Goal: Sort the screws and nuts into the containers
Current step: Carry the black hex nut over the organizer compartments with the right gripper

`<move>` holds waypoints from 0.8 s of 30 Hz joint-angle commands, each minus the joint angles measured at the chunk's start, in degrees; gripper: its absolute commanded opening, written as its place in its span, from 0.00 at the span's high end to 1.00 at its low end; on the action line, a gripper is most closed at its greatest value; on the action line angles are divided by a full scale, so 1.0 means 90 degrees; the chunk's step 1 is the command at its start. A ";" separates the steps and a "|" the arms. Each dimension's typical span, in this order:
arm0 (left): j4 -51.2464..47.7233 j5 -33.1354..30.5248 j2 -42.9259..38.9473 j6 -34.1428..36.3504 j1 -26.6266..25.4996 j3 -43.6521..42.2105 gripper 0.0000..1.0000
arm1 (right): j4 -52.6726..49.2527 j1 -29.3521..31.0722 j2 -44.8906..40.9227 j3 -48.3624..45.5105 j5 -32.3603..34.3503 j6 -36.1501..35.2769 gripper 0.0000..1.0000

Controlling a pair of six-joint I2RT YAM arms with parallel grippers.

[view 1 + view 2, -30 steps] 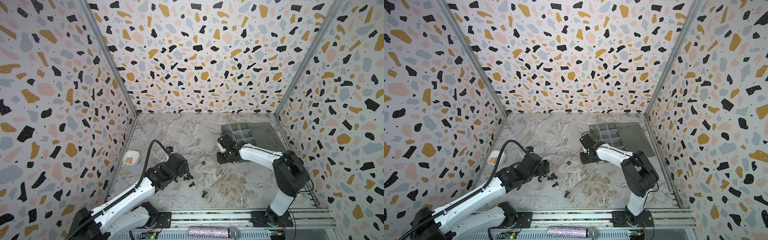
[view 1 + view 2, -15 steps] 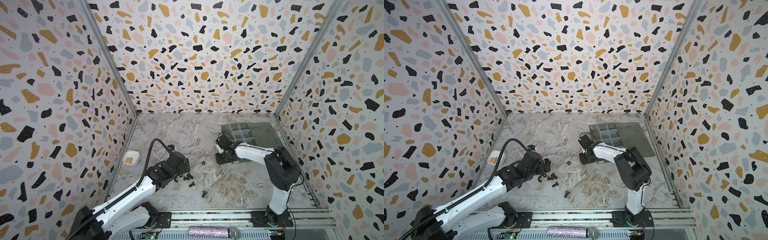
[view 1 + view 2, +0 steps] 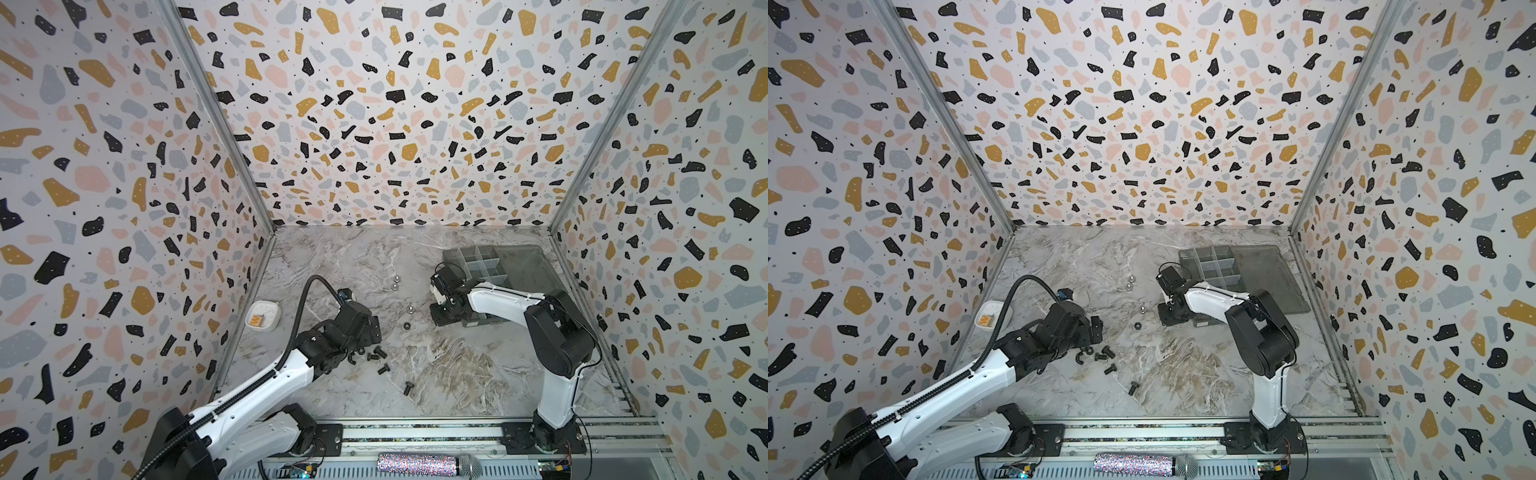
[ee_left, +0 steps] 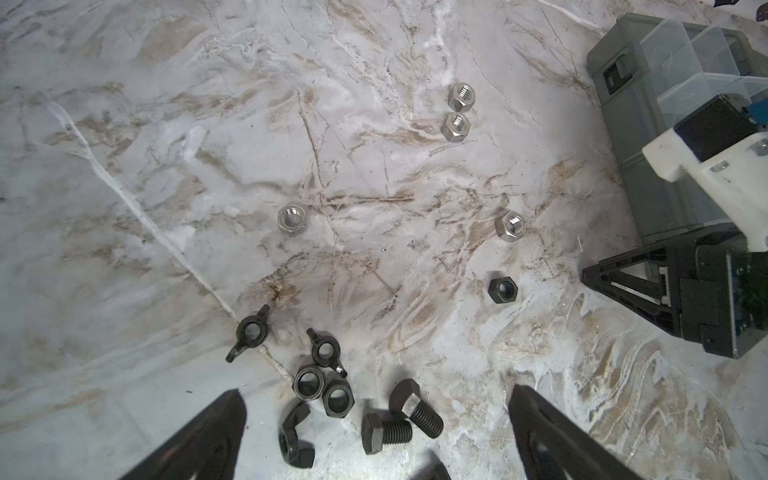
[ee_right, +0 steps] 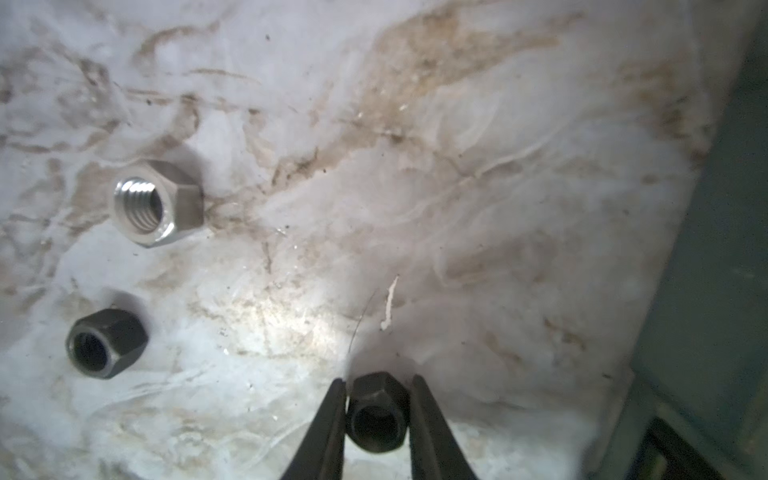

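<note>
Nuts lie bore-up across the marble counter [image 5: 457, 208]. The right tool [image 5: 377, 379] is clenched on a black hex nut [image 5: 376, 415], with one finger against each opposite flat. That nut rests on a face, its bore axis upright and opening toward the wrist camera. Both top views hide it under the tool [image 3: 444, 318], which stands at the 7 o'clock corner of the organiser box [image 3: 451, 253]. Close by, a silver hex nut [image 5: 158, 203] and a second black hex nut [image 5: 106, 343] also sit flat with their bores up.

The left tool [image 4: 376, 391] is released, its fingers [image 4: 199, 440] spread wide. It hovers over a cluster at about 7 o'clock on the counter. There two black hex bolts [image 4: 386, 432] lie on their sides, long axes level with the counter and angled to each other, one head beside the other's shank. Beside them are three wing nuts [image 4: 249, 332] and a pair of black nuts [image 4: 309, 382], which touch each other with bores up. A third bolt [image 3: 408, 388] lies close by, and a fourth lies apart at 5 o'clock of the cluster and shows only in the top views. Its long axis runs roughly 1 to 7 o'clock, and its head end is too small to tell.

The box sits at 2 o'clock with its lid [image 3: 528, 270] laid open toward 3 o'clock. What its compartments hold cannot be made out. A white dish [image 3: 274, 309] at 9 o'clock holds small orange pieces [image 3: 255, 320].
</note>
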 commanded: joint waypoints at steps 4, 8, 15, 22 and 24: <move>0.0186 0.0126 -0.0066 0.0133 0.0062 0.0147 0.00 | -0.0409 -0.0011 -0.0183 0.0011 0.0037 0.0036 0.79; 0.0160 0.0113 -0.0170 0.0121 0.0071 0.0099 0.00 | -0.0455 0.0006 -0.0219 0.0120 0.0029 0.0031 0.84; 0.0121 0.0078 -0.0225 0.0177 0.0108 0.0142 0.00 | -0.0661 0.0014 -0.0315 0.0515 0.0023 -0.0012 0.85; 0.0108 0.0075 -0.0145 0.0263 0.0159 0.0234 0.00 | -0.0875 0.0004 -0.0393 0.0921 0.0082 -0.0066 0.85; 0.0098 0.0072 -0.0121 0.0301 0.0170 0.0277 0.00 | -0.0936 -0.0006 -0.0400 0.1045 0.0132 -0.0077 0.85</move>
